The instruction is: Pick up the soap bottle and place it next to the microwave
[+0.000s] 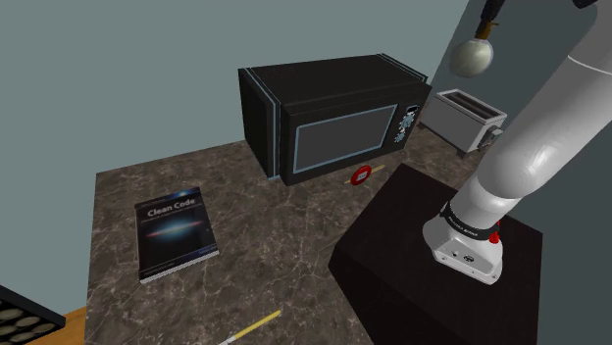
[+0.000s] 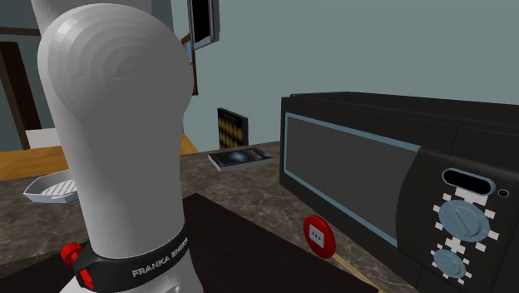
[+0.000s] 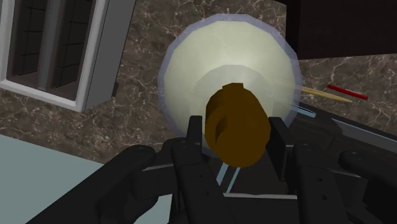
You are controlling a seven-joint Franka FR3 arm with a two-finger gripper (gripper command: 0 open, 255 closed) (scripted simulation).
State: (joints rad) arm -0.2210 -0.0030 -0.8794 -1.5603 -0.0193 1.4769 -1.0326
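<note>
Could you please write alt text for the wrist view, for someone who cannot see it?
The black gripper is shut on the brown neck of a pale round soap bottle, held above a dark marbled counter. A white toaster stands on that counter.

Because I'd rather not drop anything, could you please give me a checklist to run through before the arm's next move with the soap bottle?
1. Grip: the hand clasps the brown cap of the pale round soap bottle between its fingers: ok.
2. Bottle lifted off the dark marbled counter: ok.
3. Bottle set next to the black blue-trimmed microwave: not ok, not yet done.
4. Landing spot between the white toaster and the microwave: counter seen between the toaster and the bottle looks bare: ok.
5. Small red disc lies at the microwave's front: not ok to set down there.
6. Height above the counter: cannot tell.
</note>
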